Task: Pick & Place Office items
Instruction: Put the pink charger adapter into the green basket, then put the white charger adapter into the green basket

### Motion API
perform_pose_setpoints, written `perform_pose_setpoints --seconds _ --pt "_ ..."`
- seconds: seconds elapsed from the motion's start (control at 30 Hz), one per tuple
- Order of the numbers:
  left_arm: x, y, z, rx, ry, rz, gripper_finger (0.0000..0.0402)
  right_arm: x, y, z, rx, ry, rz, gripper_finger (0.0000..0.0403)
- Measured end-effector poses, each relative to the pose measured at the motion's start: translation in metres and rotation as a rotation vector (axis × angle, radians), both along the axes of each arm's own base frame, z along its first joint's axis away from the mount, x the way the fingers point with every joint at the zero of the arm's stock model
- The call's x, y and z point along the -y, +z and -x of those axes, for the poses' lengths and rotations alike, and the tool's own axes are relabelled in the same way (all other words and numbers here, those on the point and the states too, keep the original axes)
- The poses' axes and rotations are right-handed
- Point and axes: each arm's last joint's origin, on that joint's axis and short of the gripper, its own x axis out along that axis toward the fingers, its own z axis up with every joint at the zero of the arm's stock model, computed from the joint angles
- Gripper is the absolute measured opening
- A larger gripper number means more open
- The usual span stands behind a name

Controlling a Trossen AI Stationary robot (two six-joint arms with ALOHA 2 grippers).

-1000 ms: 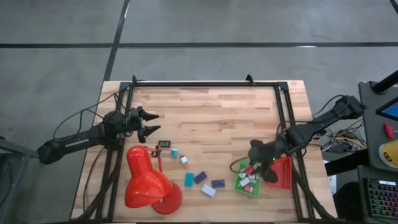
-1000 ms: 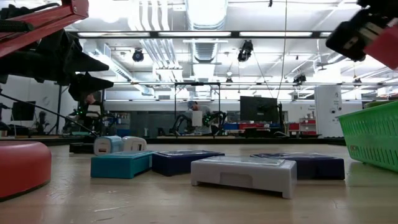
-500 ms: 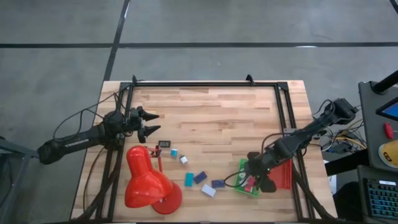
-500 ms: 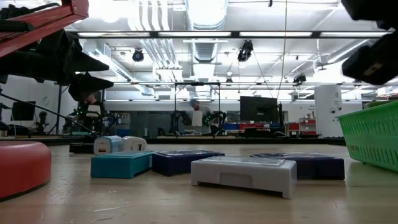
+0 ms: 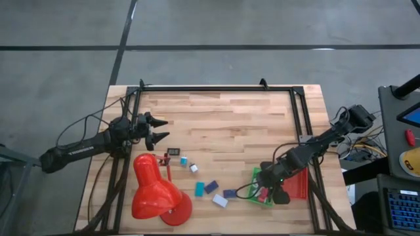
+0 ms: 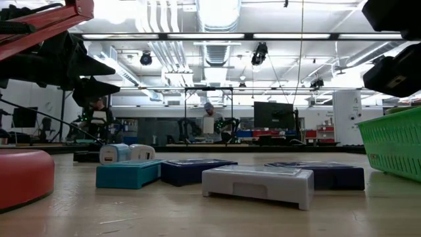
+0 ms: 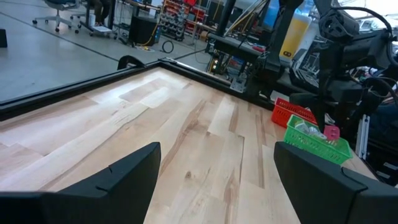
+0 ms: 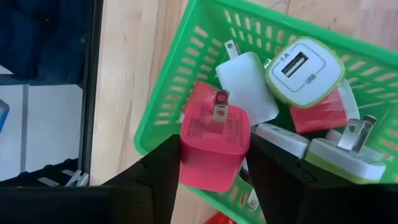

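My right gripper point(image 5: 266, 190) is shut on a pink charger cube point(image 8: 214, 140) just above the near-right corner of the green tray point(image 5: 257, 178). The tray holds a white cube point(image 8: 249, 87), a green-rimmed white cube point(image 8: 305, 65) and other pieces. The pink cube also shows above the tray in the left wrist view point(image 7: 331, 132). On the wood lie a teal block point(image 5: 199, 189), two dark blue blocks point(image 5: 210, 186), a white block point(image 5: 220, 200) and small cubes point(image 5: 184, 160). My left gripper point(image 5: 159, 129) is open and empty at the table's left. My right gripper pinches the pink cube between its two fingers, by two opposite sides point(image 8: 185, 149). The fingers point down from above. The cube's two metal prongs point(image 8: 219, 104) face up toward the wrist. The cube is lifted clear of the green tray.
A big red desk lamp point(image 5: 154, 190) stands at the near left. A red tray point(image 5: 298, 183) lies right of the green one. A black frame point(image 5: 216, 88) runs round the table's edges. Bare wood lies in the far middle.
My right gripper has moved toward the table's near edge, from the middle of the green tray to its near-right corner.
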Motion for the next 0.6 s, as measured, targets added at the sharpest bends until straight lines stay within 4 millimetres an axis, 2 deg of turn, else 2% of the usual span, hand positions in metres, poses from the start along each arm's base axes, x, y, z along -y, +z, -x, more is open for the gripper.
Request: perform_pose_setpoints --seconds 0.3,0.6 --pt "0.0 -0.0001 0.0 0.0 0.0 0.0 0.032 0.0 0.0005 -0.0002 0.005 0.0 -0.002 0.0208" --pt "0.0 -0.0001 0.0 0.0 0.0 0.0 0.032 -0.0003 0.001 -0.0009 0.012 -0.001 -0.006 0.0216"
